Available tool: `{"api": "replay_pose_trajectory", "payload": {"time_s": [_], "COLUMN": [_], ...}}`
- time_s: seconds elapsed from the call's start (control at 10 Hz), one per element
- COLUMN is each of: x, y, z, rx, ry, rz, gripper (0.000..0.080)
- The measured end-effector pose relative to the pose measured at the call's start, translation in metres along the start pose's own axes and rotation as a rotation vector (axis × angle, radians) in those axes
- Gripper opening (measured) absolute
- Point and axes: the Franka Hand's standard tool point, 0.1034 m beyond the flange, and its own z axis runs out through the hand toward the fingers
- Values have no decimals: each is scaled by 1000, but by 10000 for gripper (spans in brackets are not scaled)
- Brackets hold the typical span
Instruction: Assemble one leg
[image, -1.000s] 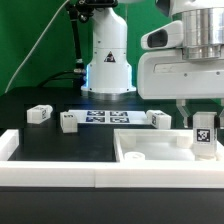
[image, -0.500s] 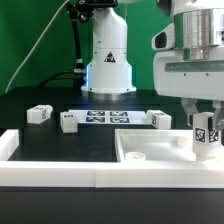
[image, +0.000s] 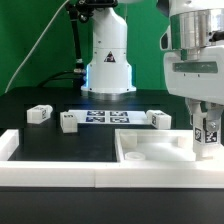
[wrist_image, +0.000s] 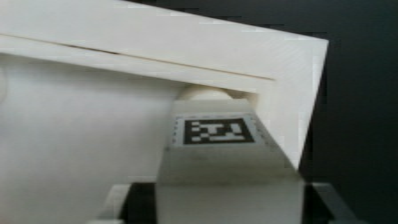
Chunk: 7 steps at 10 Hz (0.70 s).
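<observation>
- Where is the leg (image: 207, 142)?
- Clamped upright in my gripper (image: 206, 124), at the white panel (image: 150, 160) corner on the exterior view's right, tag facing outward.
- Touching the panel?
- I cannot tell.

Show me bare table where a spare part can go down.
Free: black table between the loose legs, the white rail and the panel. Crowded: the marker board row, and the panel's corner where the claw holds the leg.
</observation>
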Motion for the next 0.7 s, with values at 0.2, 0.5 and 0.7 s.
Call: {"api": "replay_pose_trajectory", "payload": {"time_s": [0.2, 0.5, 0.7], "x": [-1, -2, 0], "y": [0, -2, -2], "z": [0, -1, -1], "rx": [-2, 2, 1], "ry": [1, 0, 4], "rz": [-14, -207, -387], "gripper": [292, 634, 645]}}
